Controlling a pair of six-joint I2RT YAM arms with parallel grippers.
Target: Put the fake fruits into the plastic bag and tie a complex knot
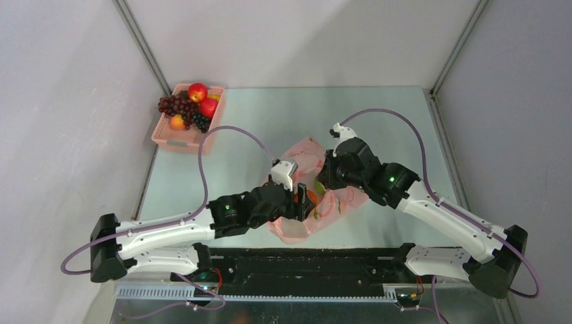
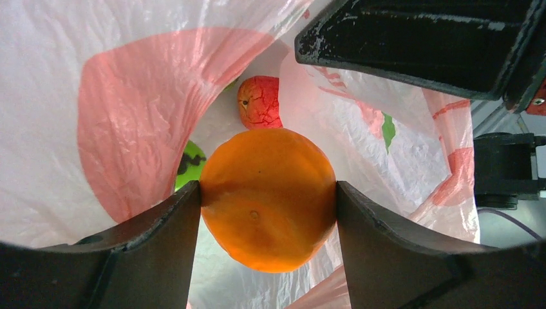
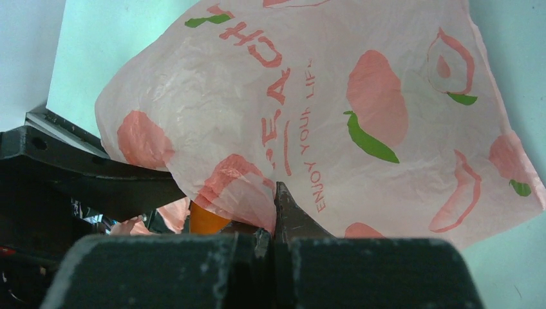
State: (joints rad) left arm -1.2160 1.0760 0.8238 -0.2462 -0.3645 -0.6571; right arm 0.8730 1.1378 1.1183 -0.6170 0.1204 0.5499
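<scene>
A pale green tabletop (image 1: 378,121) bears a pink lattice basket (image 1: 177,141) at upper left and a translucent pink plastic bag (image 1: 303,152) at centre.

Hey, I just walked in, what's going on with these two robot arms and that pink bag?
The arms are loading fake fruit into the pink plastic bag. The right gripper has its jaws shut on the bag's edge, holding it up. The left gripper grips an orange between its jaws at the bag's opening, and a small red fruit already lies deeper inside. More fruit, including a grape bunch, sits in the pink basket at the table's far left corner. No knot is tied yet.
</scene>
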